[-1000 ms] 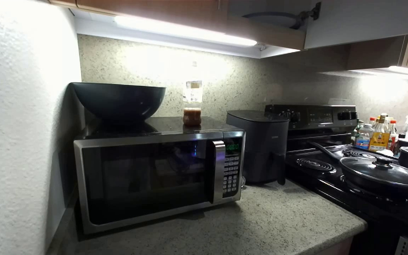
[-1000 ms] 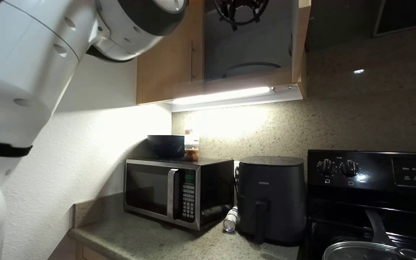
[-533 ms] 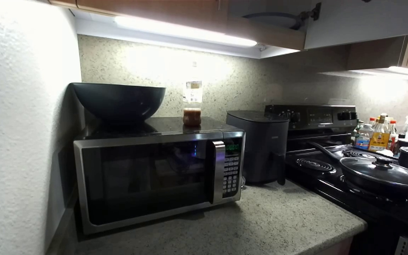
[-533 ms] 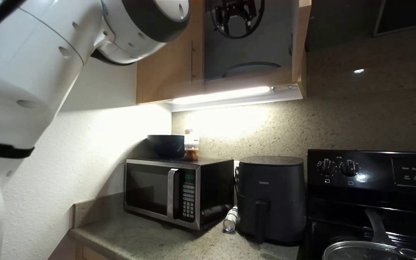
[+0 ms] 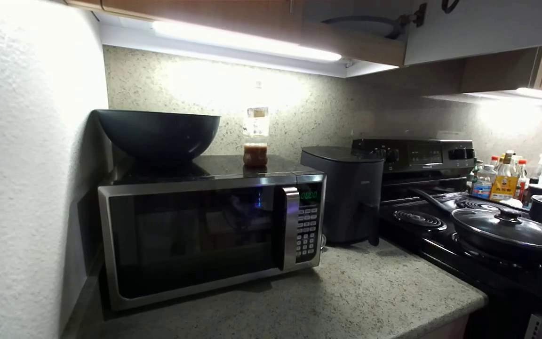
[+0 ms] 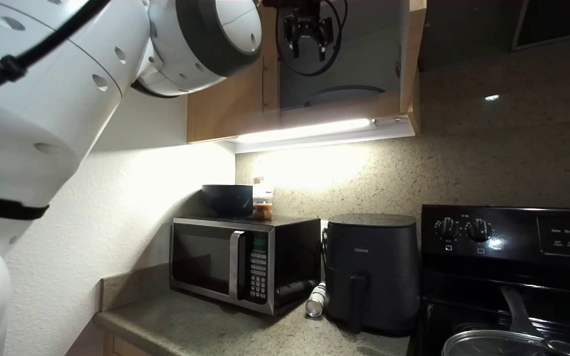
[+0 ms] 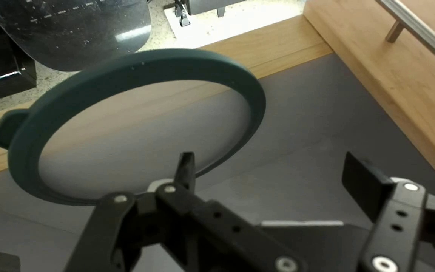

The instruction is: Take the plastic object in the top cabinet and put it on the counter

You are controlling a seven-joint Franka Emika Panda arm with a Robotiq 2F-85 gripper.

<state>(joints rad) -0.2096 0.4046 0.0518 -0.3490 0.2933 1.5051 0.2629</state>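
Note:
The plastic object (image 7: 153,66), a round clear-centred piece with a dark blue-green rim and a small tab, sits inside the top cabinet (image 6: 233,99). Only its upper arc shows above the cabinet's bottom board in both exterior views, as the plastic object (image 6: 347,88) and the plastic object (image 5: 360,19). My gripper (image 6: 308,52) hangs above it at the cabinet opening, pointing down. In the wrist view the gripper (image 7: 272,172) is open with nothing between its fingers; its left finger overlaps the rim's lower edge in the picture. The counter (image 5: 360,287) lies below.
A cabinet door (image 6: 411,54) stands open beside the opening. Below are a microwave (image 6: 220,262) carrying a dark bowl (image 5: 158,136) and a bottle (image 5: 255,136), then a black air fryer (image 6: 371,277). A lidded pan (image 5: 511,230) stands on the stove.
My gripper has come down and slightly to the left in an exterior view, from mostly above the picture to in front of the cabinet opening. The arm has shifted too. The plastic object stays put.

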